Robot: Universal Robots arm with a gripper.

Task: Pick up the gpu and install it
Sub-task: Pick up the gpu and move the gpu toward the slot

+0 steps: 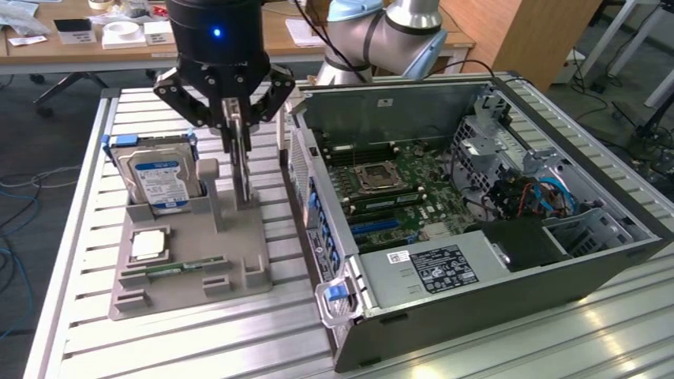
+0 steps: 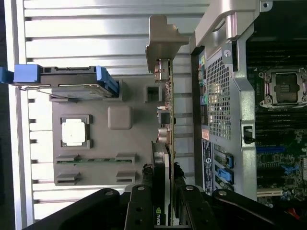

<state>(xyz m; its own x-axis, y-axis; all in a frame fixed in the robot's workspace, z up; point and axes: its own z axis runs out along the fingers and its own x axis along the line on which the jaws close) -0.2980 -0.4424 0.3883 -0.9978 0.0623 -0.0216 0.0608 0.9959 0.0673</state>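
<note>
end effector (image 2: 162,175) clenched on the gpu (image 1: 245,178), one finger on each face, gripping the top edge toward the end away from the metal bracket; gpu stands upright on edge in the grey holder (image 1: 179,276), on the side nearest the computer case (image 1: 548,268); can't tell if its lower edge is out of the slot; my read: lift straight up, no twist; an off-centre grip on a thin card could let it tip or bind; hard drive (image 1: 158,178) upright at the holder's far corner, apart; holder near the desk (image 1: 211,347) edge on the exterior view's left; case open just beside it.
</note>
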